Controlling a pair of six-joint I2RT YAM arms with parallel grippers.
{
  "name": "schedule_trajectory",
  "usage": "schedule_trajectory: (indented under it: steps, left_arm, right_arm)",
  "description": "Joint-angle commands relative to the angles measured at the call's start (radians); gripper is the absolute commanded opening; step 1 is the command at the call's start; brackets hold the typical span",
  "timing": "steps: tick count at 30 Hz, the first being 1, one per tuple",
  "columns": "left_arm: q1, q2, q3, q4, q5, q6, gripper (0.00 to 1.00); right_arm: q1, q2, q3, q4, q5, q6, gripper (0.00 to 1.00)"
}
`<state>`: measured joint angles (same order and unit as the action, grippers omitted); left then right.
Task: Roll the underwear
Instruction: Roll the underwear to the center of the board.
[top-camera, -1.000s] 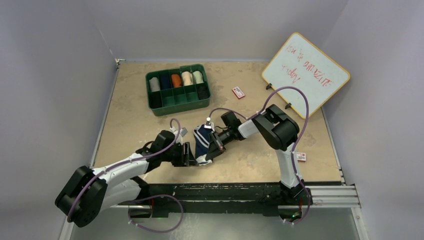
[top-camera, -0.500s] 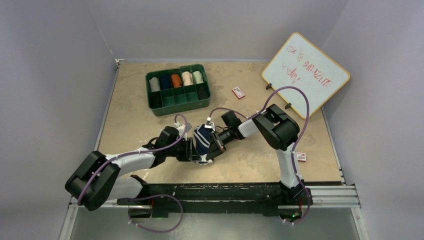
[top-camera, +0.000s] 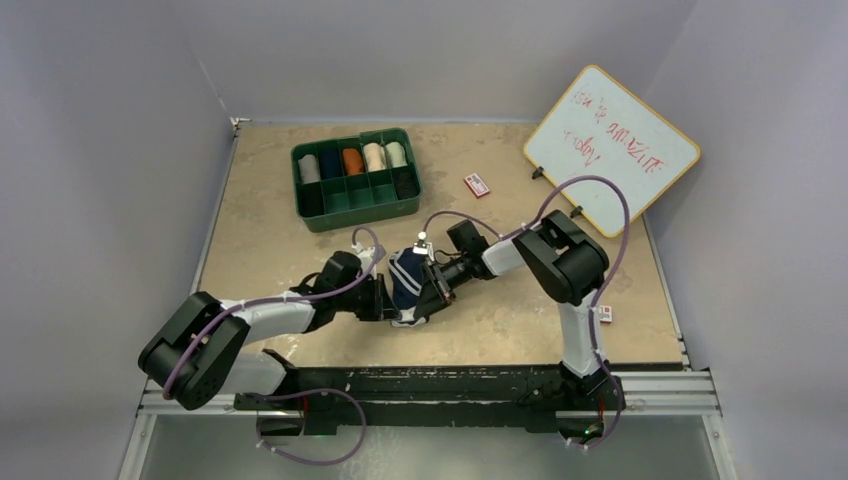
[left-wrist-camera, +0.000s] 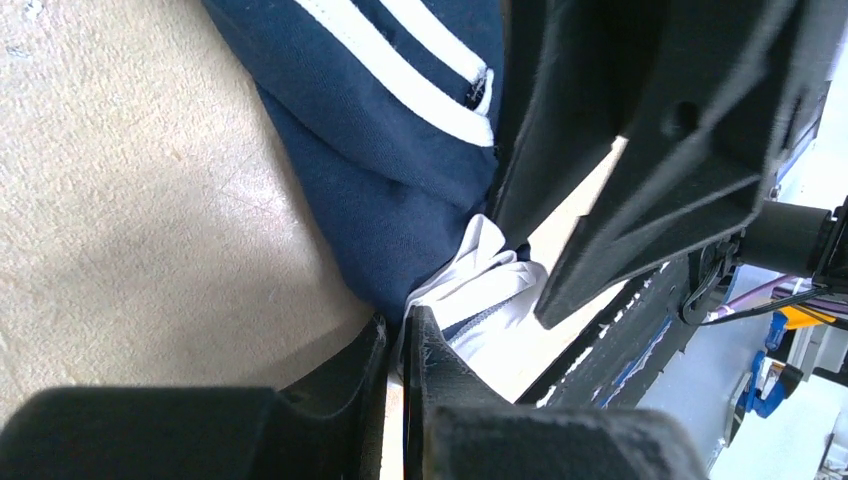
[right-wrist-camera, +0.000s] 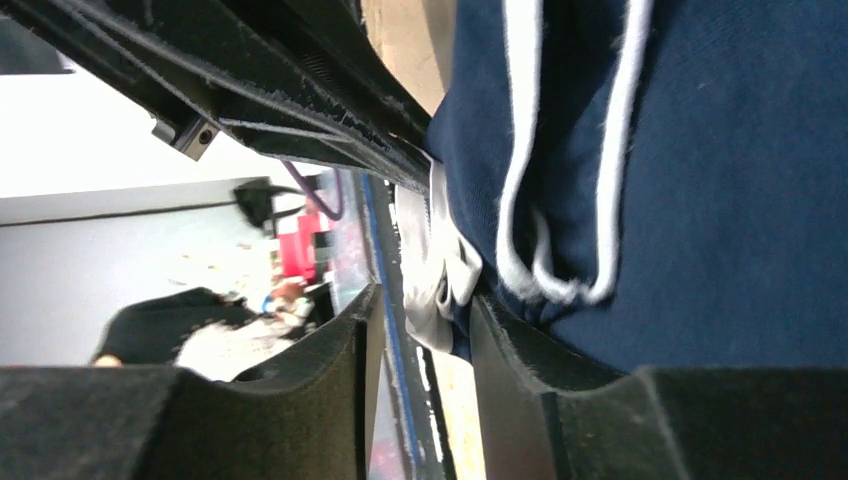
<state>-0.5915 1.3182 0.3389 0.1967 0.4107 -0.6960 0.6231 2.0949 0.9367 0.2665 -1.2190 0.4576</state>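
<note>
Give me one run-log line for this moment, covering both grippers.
left gripper: shut on navy underwear | right gripper: open, beside same cloth

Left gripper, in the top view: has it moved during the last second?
Yes. The left gripper moved slightly right and away from the near edge, toward the green tray, and now pinches the navy underwear.

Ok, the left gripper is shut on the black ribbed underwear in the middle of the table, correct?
Not black. The left gripper is shut on the navy underwear with white edging, in the middle of the table. The left wrist view shows the navy cloth pinched between its fingers.
</note>
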Motion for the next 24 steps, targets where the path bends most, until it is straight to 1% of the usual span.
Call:
schedule_trajectory:
  steps: [1, 2, 4, 6, 7, 8, 12, 14, 16, 21, 24]
  left_arm:
    - [0.000, 0.003, 0.040, -0.095, -0.019, 0.033, 0.00]
    - [-0.001, 0.005, 0.049, -0.107, -0.012, 0.035, 0.00]
    - [-0.001, 0.012, 0.067, -0.128, 0.011, 0.047, 0.00]
    - [0.001, 0.022, 0.086, -0.154, 0.026, 0.056, 0.00]
    - [0.001, 0.028, 0.097, -0.168, 0.032, 0.061, 0.00]
    - [0.001, 0.035, 0.108, -0.179, 0.042, 0.064, 0.00]
    - [0.006, 0.054, 0.132, -0.195, 0.076, 0.076, 0.00]
    - [0.014, 0.064, 0.148, -0.243, 0.089, 0.084, 0.00]
    - [0.019, 0.072, 0.160, -0.255, 0.104, 0.085, 0.00]
    - [0.032, 0.101, 0.183, -0.274, 0.140, 0.088, 0.00]
    - [0.035, 0.104, 0.187, -0.277, 0.147, 0.087, 0.00]
  right_arm:
    - [-0.028, -0.128, -0.067, 0.026, 0.202, -0.141, 0.43]
    - [-0.028, -0.163, -0.083, 0.045, 0.219, -0.161, 0.45]
    - [-0.027, -0.230, -0.123, 0.090, 0.280, -0.205, 0.56]
    - [-0.021, -0.297, -0.178, 0.151, 0.325, -0.265, 0.60]
    - [-0.016, -0.348, -0.211, 0.194, 0.356, -0.299, 0.72]
    - [-0.007, -0.388, -0.250, 0.240, 0.392, -0.349, 0.76]
    - [0.060, -0.533, -0.425, 0.475, 0.530, -0.589, 0.83]
    - [0.105, -0.574, -0.480, 0.537, 0.594, -0.706, 0.83]
    - [0.151, -0.590, -0.483, 0.529, 0.665, -0.789, 0.82]
    - [0.254, -0.602, -0.486, 0.556, 0.738, -0.872, 0.79]
    - [0.304, -0.596, -0.475, 0.533, 0.771, -0.929, 0.79]
